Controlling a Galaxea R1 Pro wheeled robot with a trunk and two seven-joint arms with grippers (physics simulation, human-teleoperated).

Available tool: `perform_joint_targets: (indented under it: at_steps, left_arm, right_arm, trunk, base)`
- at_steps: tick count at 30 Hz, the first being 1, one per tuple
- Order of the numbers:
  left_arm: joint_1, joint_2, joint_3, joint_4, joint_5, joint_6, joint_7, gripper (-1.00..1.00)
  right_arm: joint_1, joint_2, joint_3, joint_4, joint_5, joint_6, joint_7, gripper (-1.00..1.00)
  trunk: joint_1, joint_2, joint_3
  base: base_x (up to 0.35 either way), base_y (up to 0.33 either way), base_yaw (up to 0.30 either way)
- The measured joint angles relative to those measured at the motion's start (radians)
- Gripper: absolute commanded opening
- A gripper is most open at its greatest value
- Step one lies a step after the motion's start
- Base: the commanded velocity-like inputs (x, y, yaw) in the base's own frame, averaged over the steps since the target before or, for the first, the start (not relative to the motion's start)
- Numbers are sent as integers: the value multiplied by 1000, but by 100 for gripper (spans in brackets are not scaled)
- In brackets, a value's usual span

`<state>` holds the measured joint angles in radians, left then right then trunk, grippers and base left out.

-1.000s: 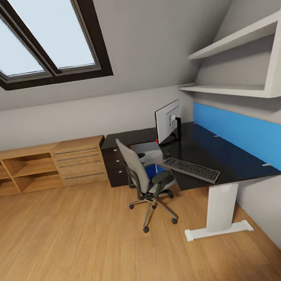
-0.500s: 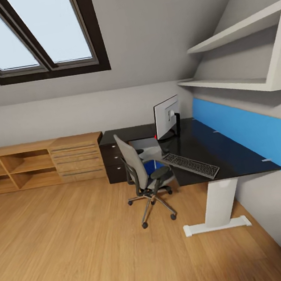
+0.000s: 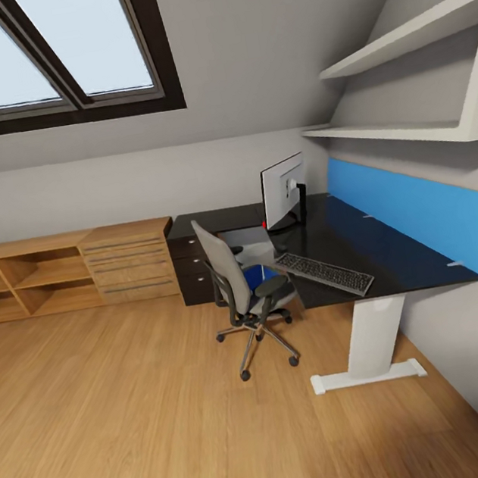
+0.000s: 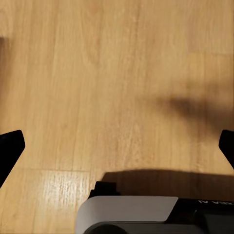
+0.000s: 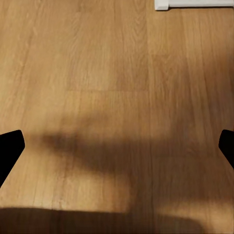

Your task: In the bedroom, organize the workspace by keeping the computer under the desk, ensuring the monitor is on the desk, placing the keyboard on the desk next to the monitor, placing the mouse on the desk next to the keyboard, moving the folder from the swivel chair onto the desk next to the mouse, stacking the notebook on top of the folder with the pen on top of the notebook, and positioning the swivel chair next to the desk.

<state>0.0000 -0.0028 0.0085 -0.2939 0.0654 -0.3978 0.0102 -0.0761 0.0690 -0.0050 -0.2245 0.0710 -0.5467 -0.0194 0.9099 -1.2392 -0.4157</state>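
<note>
The desk (image 3: 379, 252) with its glossy black top runs along the right wall. On it the monitor (image 3: 283, 188) stands at the far end and the keyboard (image 3: 325, 273) lies near the front edge. The swivel chair (image 3: 235, 289) faces the desk, with the blue folder (image 3: 255, 276) on its seat. A light grey shape (image 3: 250, 252) under the desk behind the chair may be the computer. Mouse, notebook and pen are out of view. My left gripper (image 4: 117, 148) and right gripper (image 5: 117, 146) hang open over bare wood floor, fingertips (image 4: 9, 150) far apart.
A low light-wood shelf unit and chest of drawers (image 3: 128, 263) line the back wall left of the desk. White wall shelves (image 3: 406, 130) and a blue panel (image 3: 419, 216) hang above the desk. The desk's white foot (image 5: 192, 4) lies ahead of my right gripper. Open floor (image 3: 141, 407) spreads left.
The whole picture has shifted a little, so the camera has moved; desk, chair and the things on them stay where they were.
</note>
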Motion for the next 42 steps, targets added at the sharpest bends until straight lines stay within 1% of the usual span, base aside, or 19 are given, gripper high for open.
perform_joint_targets:
  at_steps: [12, 15, 16, 17, 19, 20, 22, 24, 27, 29, 31, 35, 42]
  left_arm:
    - [0, 1, 0, 0, 1, 0, 0, 100]
    - [0, 2, 2, 0, 10, 0, 1, 100]
    - [0, 1, 1, -1, 50, -2, 0, 100]
    - [0, -1, 0, -1, 68, -1, -2, 100]
    - [0, -4, 0, -1, 85, 0, -2, 100]
    - [0, -4, 0, -1, 87, 0, -2, 100]
    - [0, -5, 0, -2, 93, -3, -2, 100]
    - [0, -5, 0, -2, 94, -6, -2, 100]
    - [0, -3, 0, -1, 97, -4, -2, 100]
    - [0, -1, 1, 1, 118, -4, -2, 100]
    - [0, -2, 1, 3, 154, -6, -2, 100]
    - [0, 2, 1, 3, 181, -9, -2, 100]
    - [0, 1, 0, -1, 185, -11, -2, 100]
  right_arm:
    - [0, -1, 0, 0, 0, 1, 0, 100]
    - [0, -1, 1, 0, 1, 0, 0, 100]
    - [0, -1, 8, 6, 8, 0, 4, 100]
    - [0, -1, 13, 14, 17, 0, 5, 100]
    - [0, -2, 19, 24, 36, -1, 4, 100]
    - [0, -3, 19, 25, 39, -1, 4, 100]
    - [0, -21, 21, 27, 45, -1, 2, 100]
    - [0, -30, 22, 27, 48, -2, 2, 100]
    - [0, -36, 23, 29, 49, -3, 2, 100]
    - [0, -42, 23, 28, 49, -8, 1, 100]
    - [0, -47, 23, 28, 49, -12, 1, 100]
    - [0, -49, 24, 28, 50, -15, 1, 100]
    - [0, -46, 23, 27, 49, -15, 1, 100]
  trunk:
    - [46, -84, -57]
    - [58, -105, -70]
    - [61, -112, -74]
    - [65, -119, -77]
    - [73, -133, -84]
    - [77, -140, -87]
    - [84, -154, -93]
    - [92, -168, -100]
    - [104, -189, -109]
    - [111, -203, -116]
    - [119, -217, -122]
    - [134, -245, -134]
    - [161, -294, -156]
  base:
    - [0, 0, 0]
    - [0, 0, 0]
    - [0, 0, 0]
    - [0, 0, 0]
    - [0, 0, 0]
    - [0, 0, 0]
    - [0, 0, 0]
    - [0, 0, 0]
    - [0, 0, 0]
    - [0, 0, 0]
    - [0, 0, 0]
    - [0, 0, 0]
    - [0, 0, 0]
